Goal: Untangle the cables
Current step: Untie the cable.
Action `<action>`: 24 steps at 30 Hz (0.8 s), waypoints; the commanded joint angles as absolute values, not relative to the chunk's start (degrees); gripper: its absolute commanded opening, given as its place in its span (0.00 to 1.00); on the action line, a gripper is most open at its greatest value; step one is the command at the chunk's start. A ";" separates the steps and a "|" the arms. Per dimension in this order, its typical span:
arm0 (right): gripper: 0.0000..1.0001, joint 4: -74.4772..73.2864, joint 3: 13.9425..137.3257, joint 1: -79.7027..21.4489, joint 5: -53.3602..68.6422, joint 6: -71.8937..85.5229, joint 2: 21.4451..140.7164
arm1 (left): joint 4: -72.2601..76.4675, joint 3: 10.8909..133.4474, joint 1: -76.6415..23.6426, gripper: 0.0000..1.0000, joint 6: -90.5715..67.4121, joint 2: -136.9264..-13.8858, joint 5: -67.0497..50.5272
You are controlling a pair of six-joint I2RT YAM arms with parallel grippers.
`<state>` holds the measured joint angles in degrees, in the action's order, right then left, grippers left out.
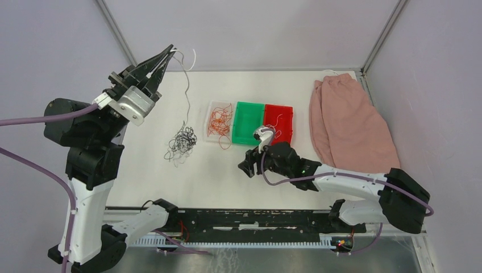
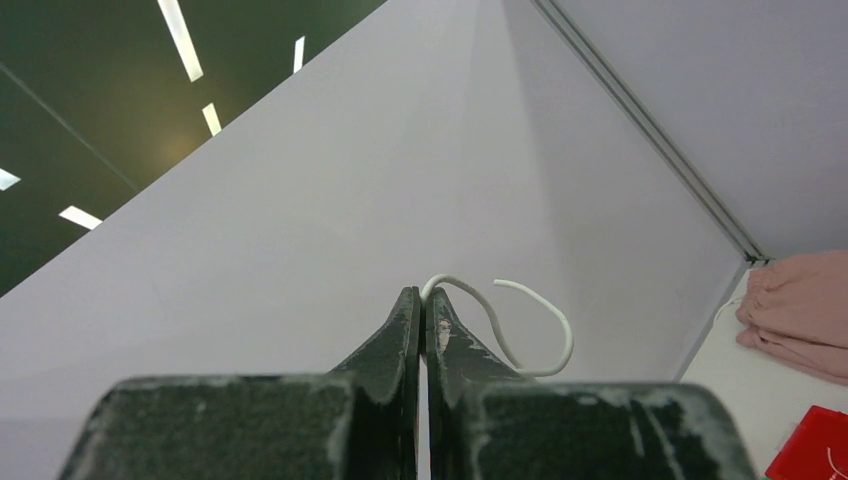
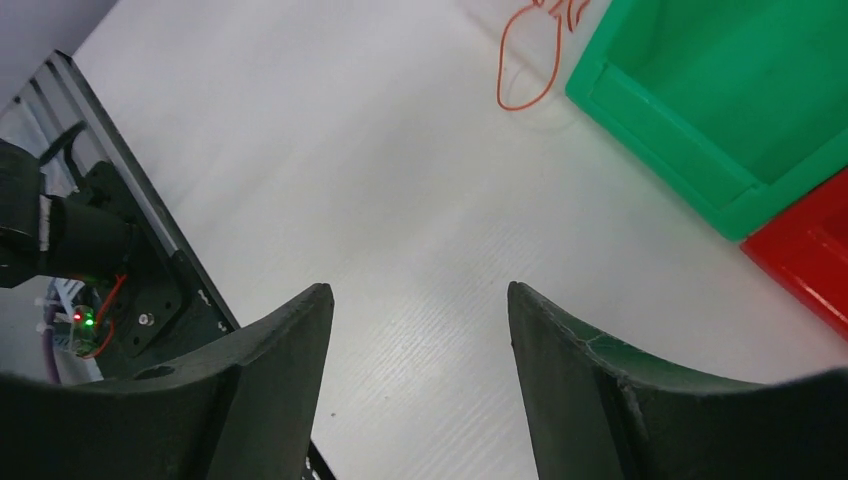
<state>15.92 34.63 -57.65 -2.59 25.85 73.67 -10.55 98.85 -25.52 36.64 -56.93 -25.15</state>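
Observation:
My left gripper (image 1: 169, 50) (image 2: 422, 295) is raised high at the back left and shut on the top end of a thin white cable (image 1: 187, 91) (image 2: 520, 300). The cable hangs down to a clump of black cables (image 1: 181, 143) on the white table, its lower end still in the clump. Orange-red cables (image 1: 219, 122) (image 3: 520, 60) lie in and over a clear tray. A thin white cable (image 1: 275, 122) lies in the red tray. My right gripper (image 1: 245, 165) (image 3: 415, 295) hovers low over bare table in front of the trays, open, with nothing between its fingers.
A clear tray (image 1: 212, 109), a green tray (image 1: 247, 122) (image 3: 700, 100) and a red tray (image 1: 283, 132) (image 3: 810, 260) stand side by side mid-table. A folded pink cloth (image 1: 349, 122) (image 2: 800, 310) lies at the right. Enclosure walls stand close behind and beside; the black base rail (image 1: 256, 219) runs along the front.

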 commanded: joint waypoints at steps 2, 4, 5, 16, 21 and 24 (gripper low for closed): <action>0.73 15.00 42.99 -57.83 -0.06 24.11 66.57 | -10.26 96.10 -25.66 0.03 35.52 -54.85 -26.74; 0.73 14.47 46.65 -57.90 1.87 23.36 65.90 | -11.32 95.06 -25.65 0.03 35.55 -54.34 -26.68; 0.73 14.25 48.45 -57.84 3.07 22.98 65.84 | -11.57 94.43 -25.61 0.03 35.37 -53.94 -26.67; 0.54 6.93 62.47 -57.84 3.47 20.75 71.71 | -12.24 91.00 -25.66 0.03 32.39 -52.32 -29.79; 0.51 5.60 61.27 -57.86 -0.81 19.57 73.42 | -12.18 92.07 -25.64 0.03 31.21 -53.20 -31.55; 0.50 5.10 60.69 -57.83 -1.22 19.14 74.58 | -11.65 92.20 -25.65 0.03 30.54 -53.52 -32.15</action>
<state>5.80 60.93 -57.65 1.58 20.67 73.80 -13.63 90.48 -25.52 33.95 -52.97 -30.44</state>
